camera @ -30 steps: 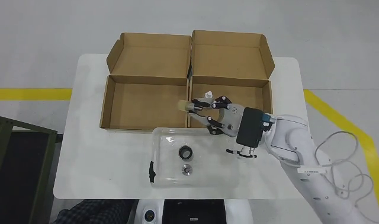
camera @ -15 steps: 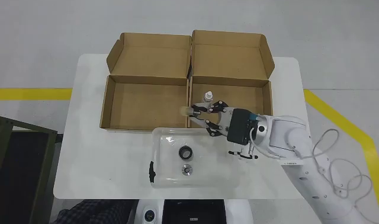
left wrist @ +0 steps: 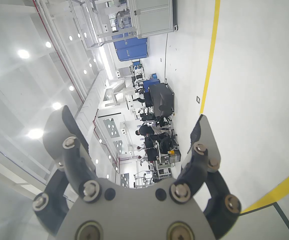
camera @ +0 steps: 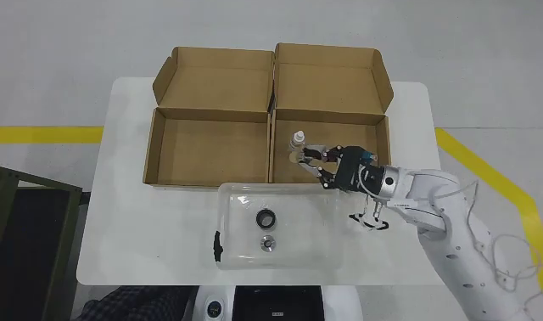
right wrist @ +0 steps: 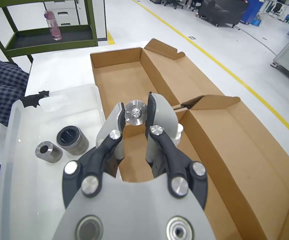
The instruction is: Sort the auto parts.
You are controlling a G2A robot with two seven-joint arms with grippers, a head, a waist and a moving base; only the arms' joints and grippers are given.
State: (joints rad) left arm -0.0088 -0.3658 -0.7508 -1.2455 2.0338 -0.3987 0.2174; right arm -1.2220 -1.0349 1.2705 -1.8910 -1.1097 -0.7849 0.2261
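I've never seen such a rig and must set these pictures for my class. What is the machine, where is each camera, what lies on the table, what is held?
This is a two-armed robot. One camera looks down on the white table; one sits on each wrist. On the table: a left box, a right box and a clear bin holding a sleeve and a smaller cylinder. The right gripper holds a round metal part over the right box. The left gripper is open, empty.

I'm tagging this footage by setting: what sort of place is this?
Most likely a factory or robotics-lab floor: a yellow floor line, a metal-framed machine enclosure, and the right end effector gripping a metal part.
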